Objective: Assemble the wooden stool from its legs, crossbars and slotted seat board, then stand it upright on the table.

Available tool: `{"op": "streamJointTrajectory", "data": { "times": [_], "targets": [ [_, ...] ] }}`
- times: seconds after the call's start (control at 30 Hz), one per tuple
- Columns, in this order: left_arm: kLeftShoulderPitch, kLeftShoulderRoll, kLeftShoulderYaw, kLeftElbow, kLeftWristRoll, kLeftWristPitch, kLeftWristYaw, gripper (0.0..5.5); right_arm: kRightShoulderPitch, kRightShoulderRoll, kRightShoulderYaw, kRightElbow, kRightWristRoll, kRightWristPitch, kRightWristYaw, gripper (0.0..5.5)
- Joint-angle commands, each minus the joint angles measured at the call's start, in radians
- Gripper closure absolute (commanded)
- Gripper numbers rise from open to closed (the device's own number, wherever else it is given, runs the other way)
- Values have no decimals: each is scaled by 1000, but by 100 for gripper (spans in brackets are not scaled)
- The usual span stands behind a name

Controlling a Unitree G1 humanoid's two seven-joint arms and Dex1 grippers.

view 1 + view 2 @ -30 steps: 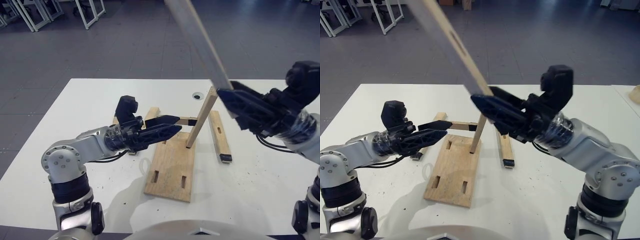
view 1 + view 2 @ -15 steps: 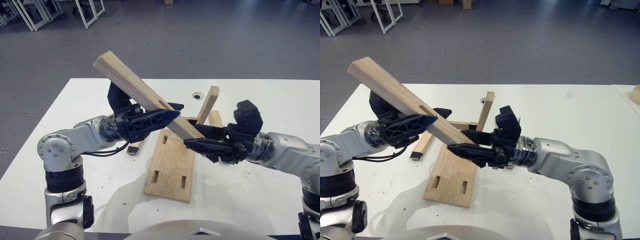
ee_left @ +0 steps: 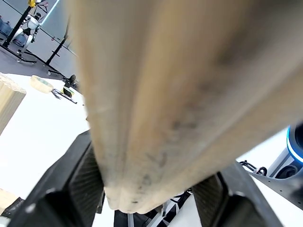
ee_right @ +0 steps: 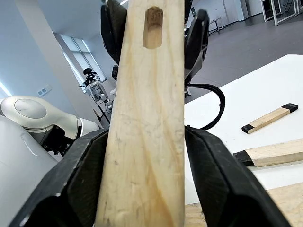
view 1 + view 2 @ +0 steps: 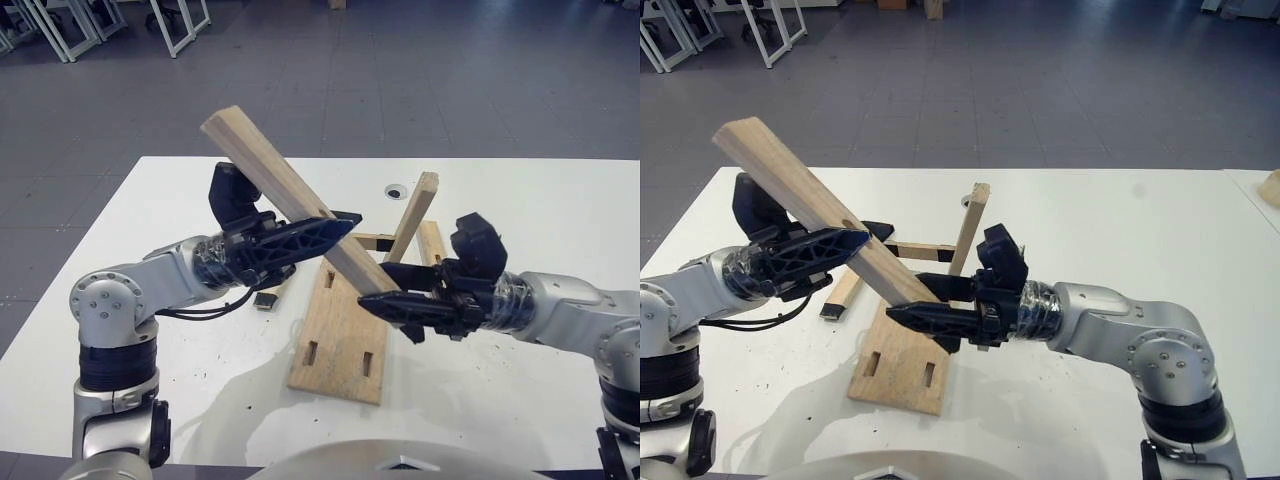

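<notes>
Left eye view: pale mortised leg point(image 5: 262, 160) held tilted; left jaws, right jaws both clamp it.

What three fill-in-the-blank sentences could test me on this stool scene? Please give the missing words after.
1. The tilted leg is held by exactly ____ grippers.
2. The right gripper grips its ____ end, and the left gripper grips it higher up.
3. The seat board lies ____ on the table.
Missing words: two; lower; flat.
</notes>
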Motion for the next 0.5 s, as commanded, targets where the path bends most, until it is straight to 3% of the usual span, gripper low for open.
{"op": "streamJointTrajectory", "data": {
  "times": [0.03, 0.17, 0.27, 0.33, 0.5],
  "targets": [
    [21, -2, -12, -32, -2, -22, -21, 328, -7, -74, -49, 32, 41, 22, -6, 209],
    [74, 2, -11, -65, 0, -48, -11, 339, 72, -249, -193, 37, 69, 93, 171, 126],
    [97, 31, 15, -68, 5, -51, -25, 344, 139, -318, -260, 39, -46, 90, 229, 89],
    [111, 69, 58, -56, -3, -53, -38, 344, 176, -328, -218, 30, -234, 68, 120, 77],
    [123, 151, 146, -20, 36, -55, -80, 344, 295, -161, 28, -118, -464, 103, -215, 77]
  ]
}}
